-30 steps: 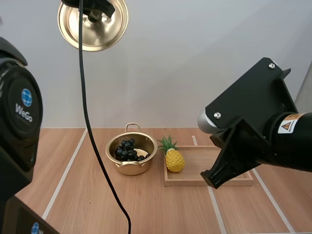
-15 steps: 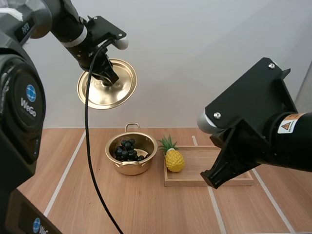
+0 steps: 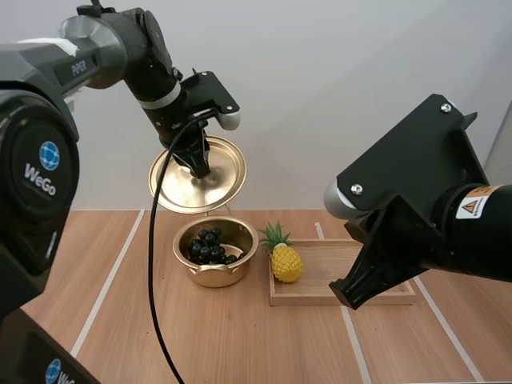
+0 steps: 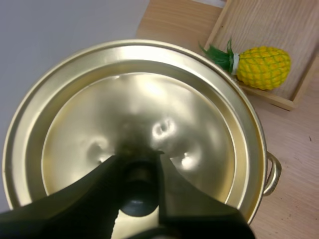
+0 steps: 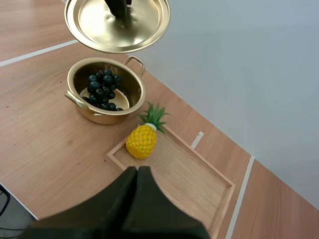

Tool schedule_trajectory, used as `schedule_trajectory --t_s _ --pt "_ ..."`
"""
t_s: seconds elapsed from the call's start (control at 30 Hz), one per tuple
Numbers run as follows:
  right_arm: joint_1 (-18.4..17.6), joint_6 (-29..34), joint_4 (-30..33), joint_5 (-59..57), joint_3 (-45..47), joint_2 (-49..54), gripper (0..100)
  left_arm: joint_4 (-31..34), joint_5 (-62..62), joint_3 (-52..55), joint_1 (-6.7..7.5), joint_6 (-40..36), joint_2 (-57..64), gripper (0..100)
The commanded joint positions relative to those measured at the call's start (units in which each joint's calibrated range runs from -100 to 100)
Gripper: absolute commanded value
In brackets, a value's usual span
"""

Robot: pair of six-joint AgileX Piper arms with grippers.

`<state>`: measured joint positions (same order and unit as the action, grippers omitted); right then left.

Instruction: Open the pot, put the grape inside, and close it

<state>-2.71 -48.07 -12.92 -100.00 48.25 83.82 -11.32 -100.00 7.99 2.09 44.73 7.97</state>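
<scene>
Hanging nearest, the right hand [image 5: 138, 172] is seen with its fingers pressed together on nothing, above the near edge of the wooden tray [image 5: 185, 175]. A pineapple [image 3: 286, 262] is laid at the tray's left end, just beside the gold pot [image 3: 214, 274]. The pot is set on the worktop [image 3: 136, 320] with its mouth uncovered, and the bunch of dark grapes [image 3: 210, 246] is already lying inside. Farthest back and highest, the lid [image 3: 222, 170] is held tilted above the pot by the left hand [image 3: 199, 166], whose fingers are pinched on the dark knob [image 4: 138, 194] at the lid's centre.

The lid is judged to be thin, stiff sheet metal. It is light but smooth, and likely to swing or slip if the pinch is loosened, so the knob is taken as the only sound hold. The grapes, soft and easily bruised, are judged to need no further handling; only the closing is reckoned left.

Open room is seen between lid and pot. The lid would have to be levelled and centred on the pot's rim. It should be kept clear of the loop handles [image 5: 134, 60] and of the pineapple's leaves close on the right.
</scene>
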Motion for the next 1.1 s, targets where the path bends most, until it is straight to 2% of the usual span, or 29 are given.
schedule_trajectory --t_s 0.0,0.43,0.77,0.83,0.97,1.07 --pt "0.2 0.04 -0.41 0.0 -0.16 0.58 0 0.85 0.0 0.24 0.64 -0.74 -2.45 0" --pt "0.2 0.04 0.42 0.0 -0.16 0.58 0 2.04 0.0 0.24 0.64 -2.09 -12.81 0" --pt "0.2 0.04 -0.06 0.0 -0.16 0.58 0 2.26 0.0 -1.67 0.64 -0.82 -16.06 0" --pt "0.2 0.04 -0.06 0.0 -0.16 0.58 0 2.84 0.0 -2.67 1.01 -1.39 -16.45 0" --pt "0.2 0.04 -0.06 0.0 -0.16 0.58 0 4.97 0.0 -2.65 2.83 -1.75 -16.59 0" --pt "0.2 0.04 -0.06 0.0 -0.16 0.58 0 6.22 0.0 -2.65 3.67 -3.14 -17.1 0"
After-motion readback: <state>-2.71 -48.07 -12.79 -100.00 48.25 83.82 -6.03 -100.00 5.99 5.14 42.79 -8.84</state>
